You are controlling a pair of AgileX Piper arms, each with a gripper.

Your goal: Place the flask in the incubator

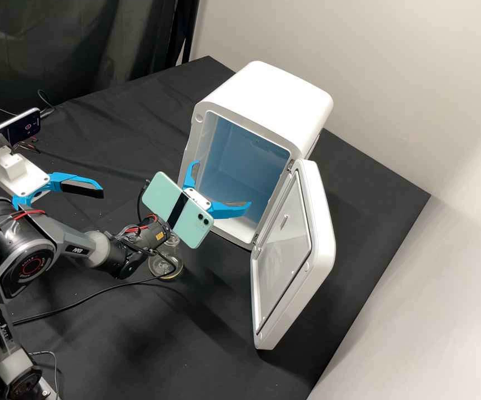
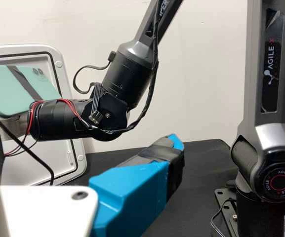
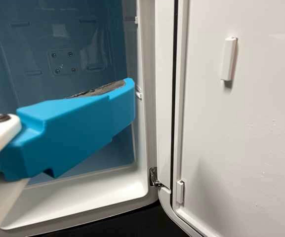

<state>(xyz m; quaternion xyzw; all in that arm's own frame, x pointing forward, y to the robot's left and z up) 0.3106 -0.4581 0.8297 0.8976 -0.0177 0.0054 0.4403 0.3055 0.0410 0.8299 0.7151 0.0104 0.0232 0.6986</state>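
**Black bench check: incubator open, flask out on the cloth**

Black cloth covers the bench (image 1: pixel 113 128), with a plain white wall behind it along the right of the high view and a dark curtain in the upper left. The white incubator (image 1: pixel 274 100) sits just above the middle of the frame. Its door (image 1: pixel 290 250) is swung wide open toward the lower right, so you can see straight into the pale blue inside.

The flask (image 1: pixel 168 268) isn't in there. It's clear glass, standing on the cloth a bit left of center and below the incubator's opening. It's half hidden under the wrist of the right arm, and nothing is gripping it.

The right gripper (image 1: pixel 223 184) is up at the mouth of the incubator, spread wide and holding nothing. One blue finger (image 1: pixel 192 173) is against the left side of the opening and the other points toward the door hinge. In the right wrist view that second finger is still in front of the blue cavity. A mint-green phone (image 1: pixel 176 210) is strapped across that wrist, tilted, right above the flask.

The left gripper (image 1: pixel 71 186) hangs over the cloth at the left of the frame, well apart from the flask and the incubator. Honestly I can't tell how wide it's set from these angles. A second phone (image 1: pixel 21 125) is mounted behind it in the upper left corner, and a black cable (image 1: pixel 85 300) trails across the cloth below the right arm.
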